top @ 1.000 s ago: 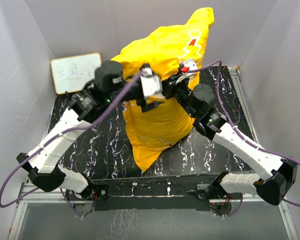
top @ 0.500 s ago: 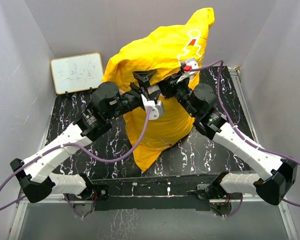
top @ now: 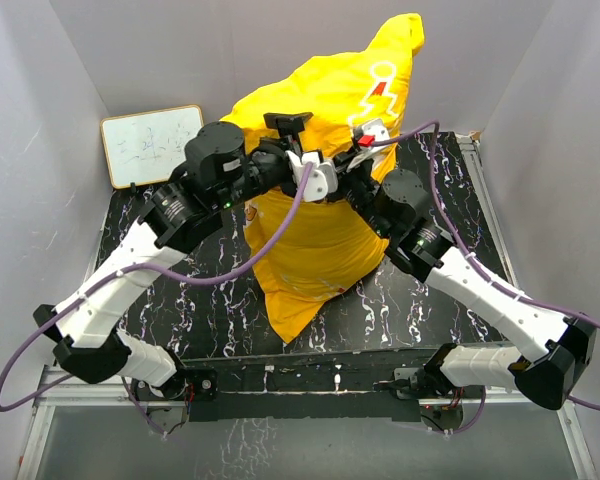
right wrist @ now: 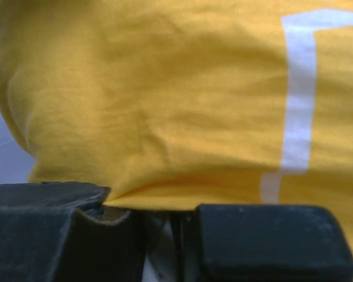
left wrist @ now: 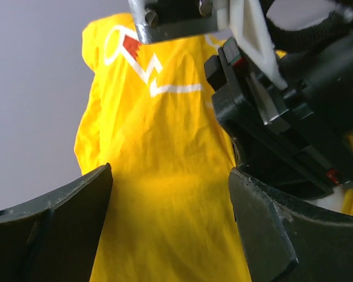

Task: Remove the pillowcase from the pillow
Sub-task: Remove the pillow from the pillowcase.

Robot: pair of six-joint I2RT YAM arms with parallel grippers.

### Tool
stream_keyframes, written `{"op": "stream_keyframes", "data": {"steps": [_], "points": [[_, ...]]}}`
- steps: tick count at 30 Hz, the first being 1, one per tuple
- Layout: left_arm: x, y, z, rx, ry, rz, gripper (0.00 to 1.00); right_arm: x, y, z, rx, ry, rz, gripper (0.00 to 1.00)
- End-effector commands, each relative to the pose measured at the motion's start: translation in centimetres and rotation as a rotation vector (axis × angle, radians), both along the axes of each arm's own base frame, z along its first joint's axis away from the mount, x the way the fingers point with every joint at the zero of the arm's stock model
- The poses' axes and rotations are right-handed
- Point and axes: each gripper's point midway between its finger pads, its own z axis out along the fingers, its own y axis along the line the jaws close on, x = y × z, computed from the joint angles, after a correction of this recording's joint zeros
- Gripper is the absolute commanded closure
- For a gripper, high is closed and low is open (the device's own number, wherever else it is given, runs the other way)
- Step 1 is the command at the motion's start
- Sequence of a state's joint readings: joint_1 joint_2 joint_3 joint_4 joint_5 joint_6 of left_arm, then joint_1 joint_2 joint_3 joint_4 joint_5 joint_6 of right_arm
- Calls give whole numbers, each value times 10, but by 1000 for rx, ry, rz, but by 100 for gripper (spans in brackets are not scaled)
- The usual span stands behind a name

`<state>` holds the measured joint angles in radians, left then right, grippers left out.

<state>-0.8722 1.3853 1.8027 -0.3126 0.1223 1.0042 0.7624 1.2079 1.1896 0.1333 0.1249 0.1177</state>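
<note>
The bright yellow pillowcase is held up off the black table, its low corner near the front and its top corner high at the back. It fills the middle of the left wrist view and most of the right wrist view. The pillow is hidden inside it. My right gripper is shut on a fold of the pillowcase, pinched at its fingers. My left gripper is open right beside it, its fingers spread wide in front of the yellow fabric, holding nothing.
A small whiteboard leans on the back wall at the left. The black marbled table is enclosed by grey walls on three sides. Purple cables loop from both arms over the table.
My left gripper dipped lower in front of the pillowcase half a second ago and has risen again next to the right gripper. The right gripper keeps its hold.
</note>
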Motion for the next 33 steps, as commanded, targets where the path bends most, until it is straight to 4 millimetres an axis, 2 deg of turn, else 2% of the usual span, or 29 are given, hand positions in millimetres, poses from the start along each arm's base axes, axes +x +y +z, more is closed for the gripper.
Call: {"op": "stream_keyframes", "data": {"steps": [1, 3, 5, 11, 15, 19, 23, 26, 27, 29, 33], "points": [[-16, 7, -48, 111, 203, -35, 19, -4, 1, -59, -148, 157, 2, 92], [-23, 8, -64, 150, 211, -63, 18, -4, 2, -57, -149, 154, 6, 92], [-29, 14, -64, 146, 185, -76, 16, -4, 3, -55, -150, 150, 11, 92], [-33, 18, -63, 131, 130, -82, 13, -5, 4, -56, -167, 143, 18, 92], [-13, 18, -59, 122, 56, -8, 15, -8, 8, -55, -166, 141, 34, 92], [22, 24, -46, 93, -61, 158, 21, -14, 10, -57, -166, 142, 43, 92], [54, 35, -30, 129, -246, 328, 23, -17, 9, -58, -164, 141, 44, 92], [63, 45, -9, 114, -304, 394, 23, -16, 8, -59, -171, 142, 33, 92], [70, 43, -10, 120, -300, 407, 23, -15, 6, -60, -174, 142, 24, 92], [78, 47, 0, 95, -303, 441, 24, -13, 3, -62, -177, 144, 1, 92], [86, 59, 32, -13, -315, 497, 31, -11, -2, -75, -194, 158, -27, 92]]}}
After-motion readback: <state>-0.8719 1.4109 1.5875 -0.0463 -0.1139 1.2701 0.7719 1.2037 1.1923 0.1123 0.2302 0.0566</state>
